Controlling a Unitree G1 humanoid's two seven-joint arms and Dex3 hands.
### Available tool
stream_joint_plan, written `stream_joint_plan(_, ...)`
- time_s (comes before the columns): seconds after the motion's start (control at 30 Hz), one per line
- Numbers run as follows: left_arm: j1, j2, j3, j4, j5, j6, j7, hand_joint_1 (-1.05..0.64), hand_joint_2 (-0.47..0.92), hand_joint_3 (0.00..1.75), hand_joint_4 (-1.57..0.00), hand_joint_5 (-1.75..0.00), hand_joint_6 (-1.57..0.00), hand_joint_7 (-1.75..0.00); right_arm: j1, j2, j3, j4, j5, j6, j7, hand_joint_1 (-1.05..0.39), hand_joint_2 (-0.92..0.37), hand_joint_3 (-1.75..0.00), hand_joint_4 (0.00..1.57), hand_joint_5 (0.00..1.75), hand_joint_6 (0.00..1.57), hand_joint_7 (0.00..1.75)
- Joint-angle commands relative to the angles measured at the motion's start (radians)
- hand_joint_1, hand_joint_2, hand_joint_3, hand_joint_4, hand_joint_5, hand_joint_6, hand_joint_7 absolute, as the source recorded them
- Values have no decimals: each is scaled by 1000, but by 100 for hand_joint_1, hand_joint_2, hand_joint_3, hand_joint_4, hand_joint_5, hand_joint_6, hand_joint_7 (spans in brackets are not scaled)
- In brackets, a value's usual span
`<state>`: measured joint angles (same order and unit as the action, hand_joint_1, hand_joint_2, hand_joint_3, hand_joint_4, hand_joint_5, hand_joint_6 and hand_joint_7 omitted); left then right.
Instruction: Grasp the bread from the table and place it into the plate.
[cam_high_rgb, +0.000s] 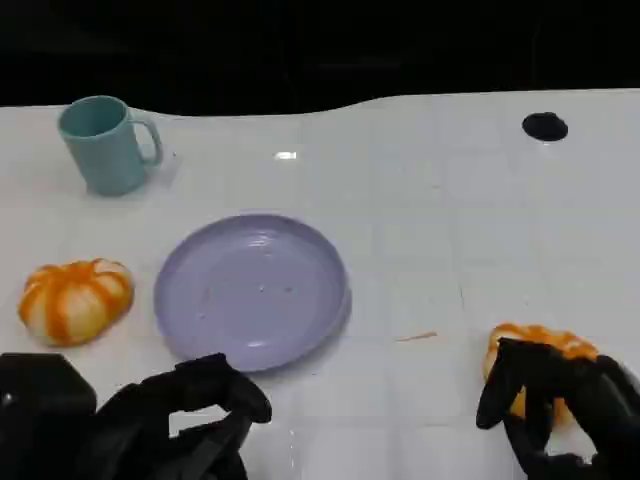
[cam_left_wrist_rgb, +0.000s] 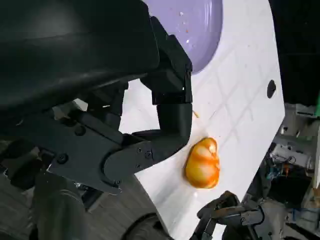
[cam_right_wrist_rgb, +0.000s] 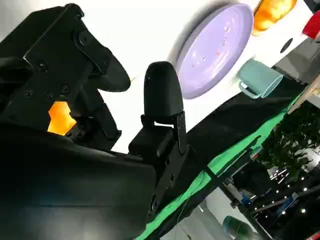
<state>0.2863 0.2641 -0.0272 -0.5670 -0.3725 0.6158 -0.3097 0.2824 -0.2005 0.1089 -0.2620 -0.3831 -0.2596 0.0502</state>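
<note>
Two orange-and-white striped bread rolls lie on the white table. One bread roll (cam_high_rgb: 75, 300) sits left of the lilac plate (cam_high_rgb: 250, 290). The other bread roll (cam_high_rgb: 540, 345) (cam_left_wrist_rgb: 202, 162) lies at the near right, and its orange side (cam_right_wrist_rgb: 61, 117) shows between my right hand's fingers. My right hand (cam_high_rgb: 560, 410) (cam_left_wrist_rgb: 225, 220) hovers at its near side with fingers nearly closed; the left wrist view shows a gap between hand and roll. My left hand (cam_high_rgb: 160, 420) (cam_left_wrist_rgb: 165, 125) hovers in front of the plate (cam_left_wrist_rgb: 200, 25) (cam_right_wrist_rgb: 215, 50), holding nothing.
A teal mug (cam_high_rgb: 105, 145) (cam_right_wrist_rgb: 257, 80) stands at the far left. A black round spot (cam_high_rgb: 545, 126) marks the far right of the table. A small orange crumb (cam_high_rgb: 415, 337) lies right of the plate. The table's near edge runs close under both hands.
</note>
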Motion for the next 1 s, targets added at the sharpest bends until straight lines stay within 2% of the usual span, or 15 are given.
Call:
stream_joint_plan(0.03, -4, 9, 8, -3, -2, 2, 1, -32, 80, 78, -68, -175, -59, -147, -1, -8, -3, 1, 7, -5, -6, 2, -27, -147, 95, 175, 78, 152)
stream_joint_plan(1.0, -15, 7, 6, 20, 3, -11, -5, -33, 80, 76, -67, -175, -60, -145, -17, -5, -3, 24, 1, -13, -11, 3, -27, -147, 94, 175, 78, 152)
